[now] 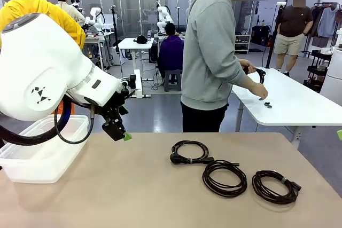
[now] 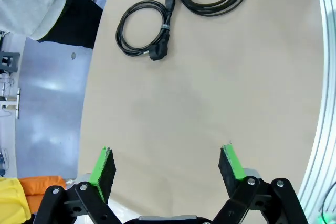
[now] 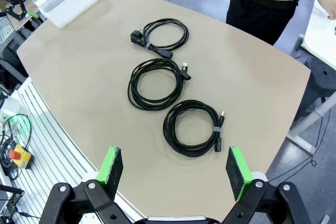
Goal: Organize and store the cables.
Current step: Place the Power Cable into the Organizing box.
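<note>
Three black coiled cables lie in a row right of the table's middle: one with a large plug [image 1: 176, 158], a middle coil [image 1: 206, 180], and a right coil [image 1: 255, 186]. My left gripper [image 1: 118, 129] hangs open above the table's left part, well apart from them. In the left wrist view it [image 2: 167, 166] is open over bare tabletop, with the plug coil [image 2: 119, 30] and another coil [image 2: 210, 12] far ahead. My right gripper [image 3: 175, 165] is open, high above the table's near right edge. Below it lie the nearest coil [image 3: 167, 128], the middle one [image 3: 132, 85] and the plug coil [image 3: 185, 34].
A clear plastic bin [image 1: 48, 158] stands at the table's left edge, also seen in the right wrist view [image 3: 73, 6]. A person [image 1: 211, 52] in a grey hoodie stands at the far side, turned toward a white table [image 1: 299, 105], with a black cable in hand.
</note>
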You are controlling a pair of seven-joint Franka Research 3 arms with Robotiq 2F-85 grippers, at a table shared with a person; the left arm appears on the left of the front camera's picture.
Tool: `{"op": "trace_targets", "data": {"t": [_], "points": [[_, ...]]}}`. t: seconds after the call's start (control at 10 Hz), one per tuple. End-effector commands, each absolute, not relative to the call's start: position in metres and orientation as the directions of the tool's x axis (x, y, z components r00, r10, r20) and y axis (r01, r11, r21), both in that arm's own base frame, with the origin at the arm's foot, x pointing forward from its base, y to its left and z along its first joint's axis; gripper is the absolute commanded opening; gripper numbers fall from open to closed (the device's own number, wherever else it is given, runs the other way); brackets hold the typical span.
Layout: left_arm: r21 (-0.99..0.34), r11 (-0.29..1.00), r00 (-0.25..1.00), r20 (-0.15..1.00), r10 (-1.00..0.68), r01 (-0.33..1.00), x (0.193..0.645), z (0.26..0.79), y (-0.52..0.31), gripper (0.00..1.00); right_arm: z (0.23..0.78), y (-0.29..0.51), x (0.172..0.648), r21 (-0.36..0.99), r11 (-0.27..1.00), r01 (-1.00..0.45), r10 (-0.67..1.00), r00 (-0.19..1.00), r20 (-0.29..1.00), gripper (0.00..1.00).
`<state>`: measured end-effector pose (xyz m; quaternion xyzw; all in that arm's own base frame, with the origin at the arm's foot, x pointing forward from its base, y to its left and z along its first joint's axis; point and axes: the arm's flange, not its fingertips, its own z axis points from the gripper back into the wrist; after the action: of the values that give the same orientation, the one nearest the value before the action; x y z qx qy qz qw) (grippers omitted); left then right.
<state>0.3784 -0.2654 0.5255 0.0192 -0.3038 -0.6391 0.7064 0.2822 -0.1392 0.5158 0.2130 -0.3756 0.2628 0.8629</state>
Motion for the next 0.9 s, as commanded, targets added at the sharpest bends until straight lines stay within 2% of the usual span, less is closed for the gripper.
{"op": "trace_targets", "data": {"t": [0.0,0.1,0.3,0.6,0.7,0.8], "points": [[0.408,0.178,0.0,0.399,-0.917,0.895,0.377,0.525,-0.266,1.0,0.515,-0.142,0.282,0.163,0.762,-0.627,0.302,0.566,0.767,1.0],[0.415,0.182,-0.001,0.405,-0.914,0.891,0.378,0.526,-0.265,1.0,0.515,-0.142,0.282,0.163,0.762,-0.627,0.302,0.566,0.767,1.0],[0.363,0.131,-0.033,0.413,-0.91,0.923,0.409,0.519,-0.332,1.0,0.515,-0.142,0.282,0.163,0.762,-0.627,0.302,0.566,0.767,1.0],[0.206,0.026,-0.046,0.341,-0.939,0.978,0.451,0.494,-0.421,1.0,0.515,-0.142,0.282,0.163,0.762,-0.627,0.302,0.566,0.767,1.0],[0.189,0.024,-0.032,0.288,-0.957,0.982,0.463,0.48,-0.442,1.0,0.515,-0.142,0.282,0.163,0.762,-0.627,0.302,0.566,0.767,1.0],[0.174,0.034,-0.018,0.285,-0.958,0.984,0.472,0.47,-0.459,1.0,0.515,-0.142,0.282,0.163,0.762,-0.627,0.302,0.566,0.767,1.0]]}}
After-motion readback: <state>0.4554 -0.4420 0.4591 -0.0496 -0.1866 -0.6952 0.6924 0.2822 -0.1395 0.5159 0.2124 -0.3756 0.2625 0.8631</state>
